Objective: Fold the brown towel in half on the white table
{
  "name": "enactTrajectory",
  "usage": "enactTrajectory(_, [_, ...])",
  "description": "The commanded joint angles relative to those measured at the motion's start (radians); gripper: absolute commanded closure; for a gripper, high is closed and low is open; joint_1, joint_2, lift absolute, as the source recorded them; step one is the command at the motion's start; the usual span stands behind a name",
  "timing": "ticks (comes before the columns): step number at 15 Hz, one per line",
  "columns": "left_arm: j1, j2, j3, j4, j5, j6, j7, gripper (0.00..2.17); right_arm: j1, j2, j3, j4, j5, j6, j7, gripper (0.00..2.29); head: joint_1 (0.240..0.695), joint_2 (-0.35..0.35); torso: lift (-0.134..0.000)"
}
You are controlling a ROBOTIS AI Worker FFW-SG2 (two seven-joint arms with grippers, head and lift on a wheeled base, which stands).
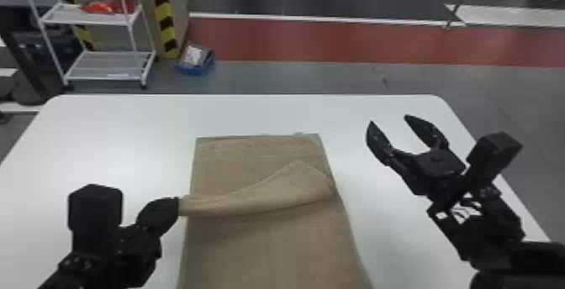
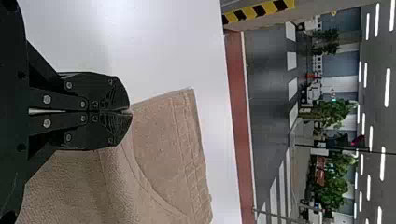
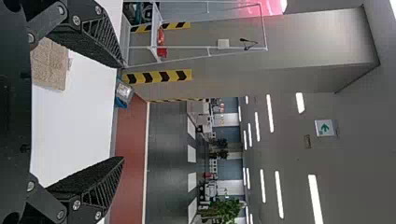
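A brown cloth towel [image 1: 269, 250] lies on a smooth white table [image 1: 105, 141] with rounded far corners, its far part flat and a raised, lighter fold [image 1: 269, 195] running across it from the left edge toward the right one. At the towel's left edge, the black left gripper [image 1: 178, 206] pinches the end of that fold between its two fingers. The left wrist view shows those fingers pressed together on the cloth, with rows of stitching [image 2: 189, 154] along the towel's far hem. To the right of the towel and well apart from it, the black right gripper [image 1: 389, 119] hangs over the table with its fingers spread wide, pointing away from the robot and holding nothing; in the right wrist view there is a broad gap between its two ribbed fingers. On the floor beyond the towel and the table, to the left, stand a white metal shelf rack [image 1: 90, 20] bearing a red-orange item [image 1: 107, 6], a pillar marked with yellow-and-black striped tape [image 1: 162, 11], and a blue container [image 1: 195, 69] at the pillar's foot. Straight beyond the towel, past a strip of grey floor, a red floor band [image 1: 294, 40] stretches off to the right.
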Motion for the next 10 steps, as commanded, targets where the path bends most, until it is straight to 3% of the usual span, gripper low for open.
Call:
enactTrajectory(1, [0.025, 0.0, 0.015, -0.003, -0.004, 0.005, -0.001, 1.33, -0.062, -0.003, 0.035, 0.068, 0.013, 0.022, 0.0, 0.27, 0.695, -0.061, -0.123])
enactTrajectory(7, [0.03, 0.002, 0.041, -0.001, 0.016, 0.005, -0.007, 1.33, -0.249, 0.002, 0.166, 0.329, 0.069, 0.062, 0.007, 0.46, 0.695, -0.008, -0.123])
enactTrajectory(10, [0.045, 0.003, 0.051, -0.001, 0.016, -0.014, -0.01, 1.33, -0.292, 0.037, 0.247, 0.395, 0.155, 0.065, -0.001, 0.46, 0.695, 0.032, -0.123])
